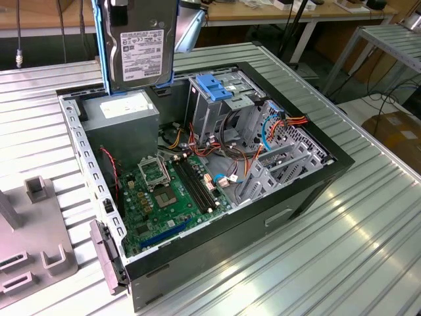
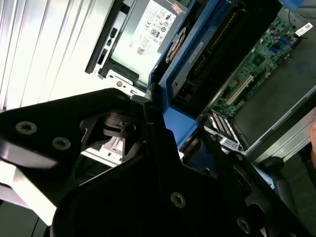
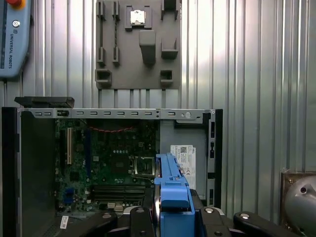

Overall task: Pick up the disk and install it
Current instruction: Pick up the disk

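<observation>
- Disk [image 1: 141,52], dark metal with a white label and blue side rails, upright in the air above the power supply [image 1: 122,115].
- Pincer [image 3: 173,213] clenched on the disk, black fingers [image 3: 140,218] either side of the blue rail in the first wrist view.
- Below, open computer case [image 1: 309,191]: green motherboard [image 1: 168,197] on its floor, grey power supply in one corner, metal drive cage topped by a blue latch [image 1: 216,85], red, orange and blue cables [image 1: 230,161] between cage and board.
- Ribbed metal worktop [image 1: 329,263] under the case; grey fixture plate [image 3: 138,44] beside the case, blue pendant [image 3: 12,39] near it.
- Beyond, wooden benches [image 1: 296,13]; cardboard box [image 1: 395,131] at the exterior view's right.
</observation>
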